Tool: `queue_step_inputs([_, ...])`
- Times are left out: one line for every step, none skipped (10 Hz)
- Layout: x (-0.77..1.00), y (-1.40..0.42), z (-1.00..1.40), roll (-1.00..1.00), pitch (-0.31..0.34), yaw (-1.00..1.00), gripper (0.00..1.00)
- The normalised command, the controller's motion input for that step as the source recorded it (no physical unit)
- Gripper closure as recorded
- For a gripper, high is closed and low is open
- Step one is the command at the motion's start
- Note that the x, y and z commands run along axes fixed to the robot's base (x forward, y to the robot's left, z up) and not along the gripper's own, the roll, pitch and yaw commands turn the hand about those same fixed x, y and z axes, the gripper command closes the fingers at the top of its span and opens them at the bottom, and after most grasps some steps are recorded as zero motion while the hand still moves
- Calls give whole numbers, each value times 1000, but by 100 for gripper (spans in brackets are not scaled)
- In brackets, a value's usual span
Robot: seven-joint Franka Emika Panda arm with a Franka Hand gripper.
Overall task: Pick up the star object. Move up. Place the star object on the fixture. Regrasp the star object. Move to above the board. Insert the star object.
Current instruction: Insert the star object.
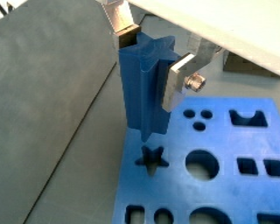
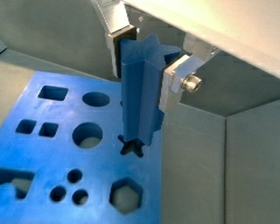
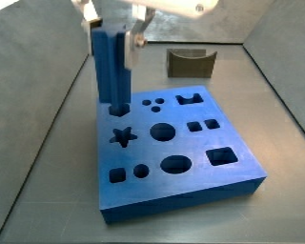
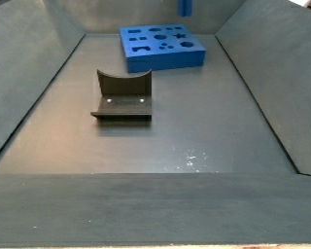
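One piece: we see a tall blue star object (image 1: 143,87) held upright.
Gripper: the gripper (image 2: 149,52) is clamped on the star object's upper end, one silver finger (image 1: 181,79) flat against its side.
Position: its lower end hangs just above the star-shaped hole (image 1: 150,160) in the blue board (image 3: 181,186).
Board: on the desk (image 4: 185,136).
Fixture: the fixture (image 4: 121,97) stands well apart, bare.

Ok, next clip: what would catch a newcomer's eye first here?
The tall blue star object, held upright in the gripper, hangs just above the star-shaped hole near one edge of the blue board. Behind the board, the dark fixture stands bare on the grey floor.
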Motion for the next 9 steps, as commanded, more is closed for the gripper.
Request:
queue_step_inputs([26,-546,-751,423,-57,0,100])
queue_step_inputs([0,-71,34,197,37,0,100])
queue_step_inputs([0,0,-20,0,0,0,100])
queue_step_inputs([3,-140,-749,0,-366,103,100])
queue_step_inputs([0,-111,-697,0,-377,91,100])
queue_step_inputs([0,0,-89,-40,-109,83,100])
queue_step_inputs([0,0,-37,0,-31,69,100])
queue_step_inputs([320,0,-466,0,-51,431,100])
queue_step_inputs([49,-6,-17,-71,-86,206,100])
